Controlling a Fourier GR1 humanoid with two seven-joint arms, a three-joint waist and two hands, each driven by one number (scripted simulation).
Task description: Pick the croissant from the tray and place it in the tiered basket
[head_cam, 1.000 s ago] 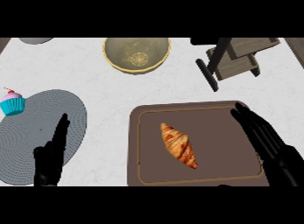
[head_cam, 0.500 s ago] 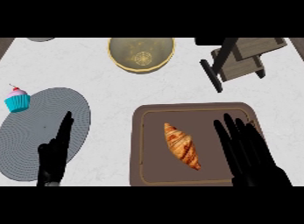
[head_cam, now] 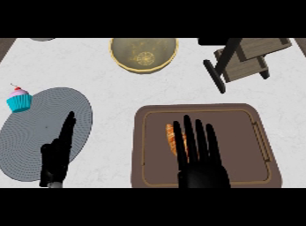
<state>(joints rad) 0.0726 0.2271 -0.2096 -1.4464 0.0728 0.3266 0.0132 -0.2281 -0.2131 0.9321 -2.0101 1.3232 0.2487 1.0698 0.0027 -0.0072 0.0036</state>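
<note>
Head view shows the croissant [head_cam: 173,137] lying on the brown tray [head_cam: 259,132], left of the tray's middle, with only its left edge visible. The right hand [head_cam: 197,159] is spread over it, fingers straight and extended toward 12 o'clock, hiding most of the pastry; whether they touch it cannot be told. At 1 o'clock from the tray stands the wooden tiered basket [head_cam: 246,62], well apart. At 11 o'clock sits a yellow bowl [head_cam: 144,54]. At 9 o'clock lies a grey round placemat [head_cam: 31,132], and the left hand [head_cam: 59,152] rests over its right part with straight fingers pointing up. A cupcake [head_cam: 18,99] with blue wrapper stands at the placemat's upper-left edge. Compared with half a second ago, the right hand has shifted left from the tray's right side to cover the croissant.
</note>
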